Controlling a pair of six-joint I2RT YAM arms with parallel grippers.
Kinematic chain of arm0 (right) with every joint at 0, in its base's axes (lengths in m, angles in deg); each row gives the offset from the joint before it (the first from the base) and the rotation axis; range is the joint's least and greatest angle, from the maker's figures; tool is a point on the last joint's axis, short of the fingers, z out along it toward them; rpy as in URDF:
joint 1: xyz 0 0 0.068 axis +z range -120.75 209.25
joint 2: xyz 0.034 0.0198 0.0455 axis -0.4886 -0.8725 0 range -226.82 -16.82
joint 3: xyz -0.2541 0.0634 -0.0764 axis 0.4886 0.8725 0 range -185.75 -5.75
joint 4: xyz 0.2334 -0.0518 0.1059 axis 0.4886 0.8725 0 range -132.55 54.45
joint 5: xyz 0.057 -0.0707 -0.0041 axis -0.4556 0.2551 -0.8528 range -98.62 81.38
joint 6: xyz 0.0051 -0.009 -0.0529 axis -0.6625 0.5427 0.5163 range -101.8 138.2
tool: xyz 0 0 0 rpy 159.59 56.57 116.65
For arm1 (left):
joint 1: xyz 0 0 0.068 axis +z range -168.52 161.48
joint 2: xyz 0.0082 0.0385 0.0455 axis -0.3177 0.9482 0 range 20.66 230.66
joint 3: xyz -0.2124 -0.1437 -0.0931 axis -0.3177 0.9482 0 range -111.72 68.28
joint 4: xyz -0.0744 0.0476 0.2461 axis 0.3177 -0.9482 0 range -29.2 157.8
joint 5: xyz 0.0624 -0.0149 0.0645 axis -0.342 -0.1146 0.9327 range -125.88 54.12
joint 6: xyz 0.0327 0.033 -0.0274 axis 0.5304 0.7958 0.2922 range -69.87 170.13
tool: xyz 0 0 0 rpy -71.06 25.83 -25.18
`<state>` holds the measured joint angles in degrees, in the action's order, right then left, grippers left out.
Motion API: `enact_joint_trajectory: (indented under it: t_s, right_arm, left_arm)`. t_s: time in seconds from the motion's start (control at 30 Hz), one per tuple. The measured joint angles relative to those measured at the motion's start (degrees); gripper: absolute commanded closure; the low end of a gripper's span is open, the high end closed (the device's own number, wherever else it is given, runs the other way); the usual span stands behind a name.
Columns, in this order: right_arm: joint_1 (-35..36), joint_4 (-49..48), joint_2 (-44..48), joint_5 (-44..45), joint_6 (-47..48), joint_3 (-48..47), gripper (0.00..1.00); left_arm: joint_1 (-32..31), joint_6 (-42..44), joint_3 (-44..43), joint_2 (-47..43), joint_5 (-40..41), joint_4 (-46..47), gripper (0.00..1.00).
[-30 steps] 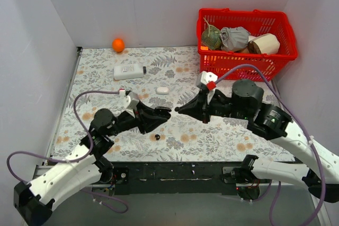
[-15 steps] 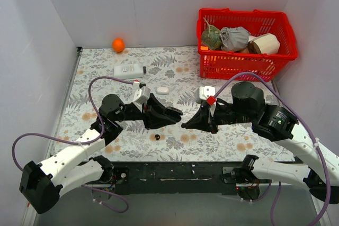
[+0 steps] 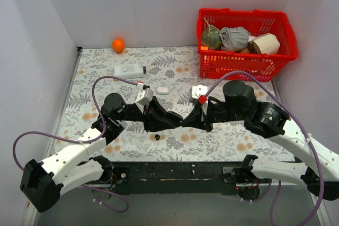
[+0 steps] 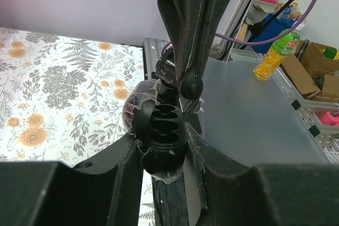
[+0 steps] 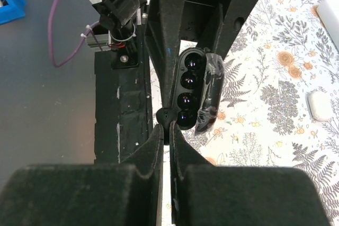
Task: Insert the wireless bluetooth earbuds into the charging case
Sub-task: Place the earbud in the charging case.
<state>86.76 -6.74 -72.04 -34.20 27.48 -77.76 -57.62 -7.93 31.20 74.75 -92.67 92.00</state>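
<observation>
My left gripper [image 3: 170, 118] is shut on the black charging case [image 4: 165, 132], which it holds above the table with the lid [image 4: 136, 110] open and the sockets facing up. My right gripper [image 3: 186, 121] is shut on one tiny black earbud [image 5: 168, 117] and holds it right at the case's near end [image 5: 189, 87]. In the left wrist view that earbud [image 4: 190, 85] hangs just above the case's far sockets. The second earbud [image 3: 157, 137] lies on the floral table mat below the two grippers.
A small white oval pebble-like case [image 3: 162, 90] and a white bottle [image 3: 129, 70] lie behind the grippers. An orange ball [image 3: 118, 44] sits at the back left. A red basket [image 3: 214, 64] with several items stands at the back right.
The left gripper moved right with the case and the right gripper came down with the earbud, so that the two now meet over the mat's middle.
</observation>
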Motion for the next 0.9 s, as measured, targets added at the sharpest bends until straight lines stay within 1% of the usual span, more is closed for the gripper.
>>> enact_joint_trajectory:
  t_s: [0.4, 0.9]
  right_arm:
    - [0.0, -2.67, -1.99, 2.45, -0.07, 0.35, 0.99]
    - [0.04, -4.46, -3.67, 2.25, -0.46, 0.5, 0.99]
  left_arm:
    - [0.0, -0.5, -0.04, -0.72, -0.76, 0.11, 1.0]
    - [0.35, -1.16, 0.26, -1.14, -0.28, 0.35, 1.0]
